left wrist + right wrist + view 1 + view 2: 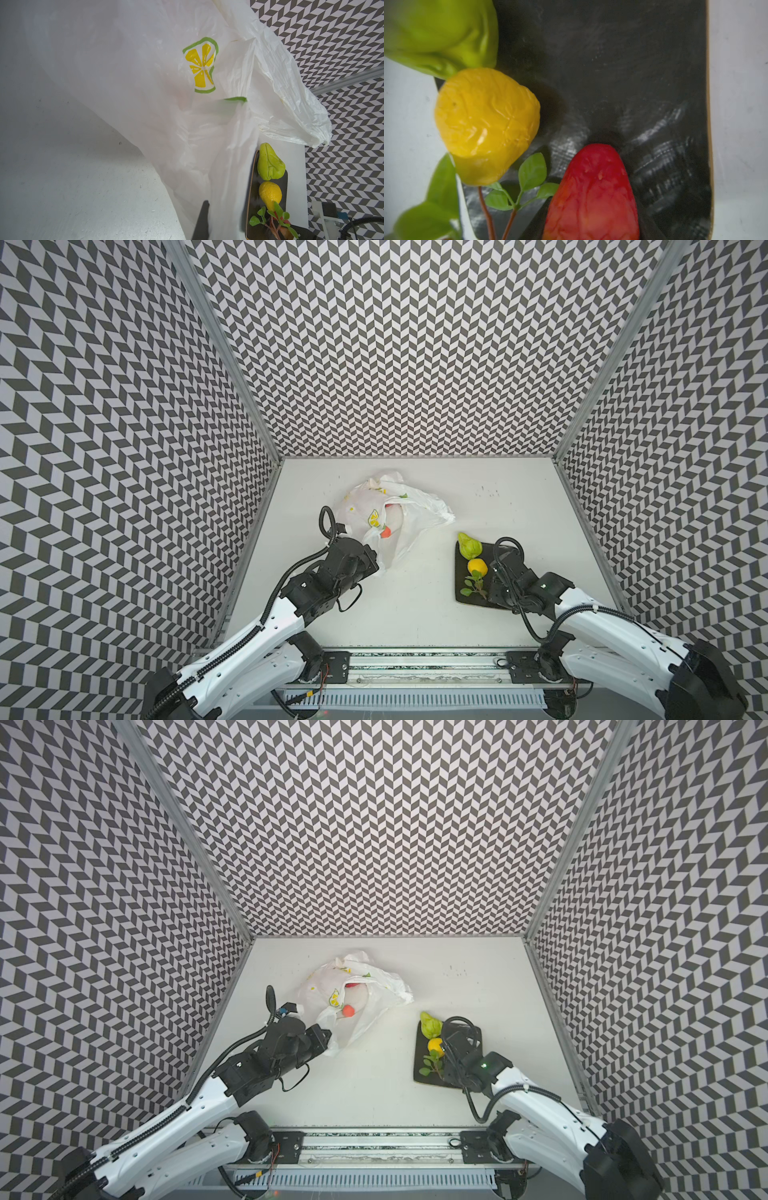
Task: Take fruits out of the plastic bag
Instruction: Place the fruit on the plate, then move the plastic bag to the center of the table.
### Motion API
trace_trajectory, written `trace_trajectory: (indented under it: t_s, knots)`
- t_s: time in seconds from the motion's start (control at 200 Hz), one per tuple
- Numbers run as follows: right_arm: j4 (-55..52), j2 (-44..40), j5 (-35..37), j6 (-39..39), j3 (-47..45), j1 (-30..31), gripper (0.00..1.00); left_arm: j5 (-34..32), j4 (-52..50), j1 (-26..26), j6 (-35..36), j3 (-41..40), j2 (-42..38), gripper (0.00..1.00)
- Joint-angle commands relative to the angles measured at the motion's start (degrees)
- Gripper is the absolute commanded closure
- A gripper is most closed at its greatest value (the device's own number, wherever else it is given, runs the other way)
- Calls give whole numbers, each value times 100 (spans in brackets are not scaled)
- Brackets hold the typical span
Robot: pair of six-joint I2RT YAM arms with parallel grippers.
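Left fingers (202, 222) clenched on plastic bag (399, 510) rim, left of centre in both top views; right fingers hidden over dark plate (633, 72), hold on red fruit (591, 193) untellable; best seated clear of lemon (485, 124) before release.

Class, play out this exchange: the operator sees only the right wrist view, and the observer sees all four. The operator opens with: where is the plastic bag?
Observer: The plastic bag lies crumpled on the table, on the left arm's side of the dark plate and apart from it.
Operator: Is any fruit inside it?
Observer: Yes, a red-orange fruit shows at its open mouth.
Operator: Is anything holding the bag?
Observer: The left gripper is shut on its near edge.
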Motion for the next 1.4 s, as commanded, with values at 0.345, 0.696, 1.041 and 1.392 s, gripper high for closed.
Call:
trace_trajectory:
  t_s: [0.345,0.696,1.041,1.392]
  knots:
    - [-314,-95,364,291,306,-32,28,-105,-30,23,44,56,90,100]
    - [-597,-491,1080,-818,1909,-29,36,-79,-29,24,54,41,96,100]
    - [1622,605,-267,-2771,2626,865,38,-34,-148,23,53,7,94,100]
    - [3067,3209,-949,-2854,3754,1550,39,-158,-803,23,-231,61,94,100]
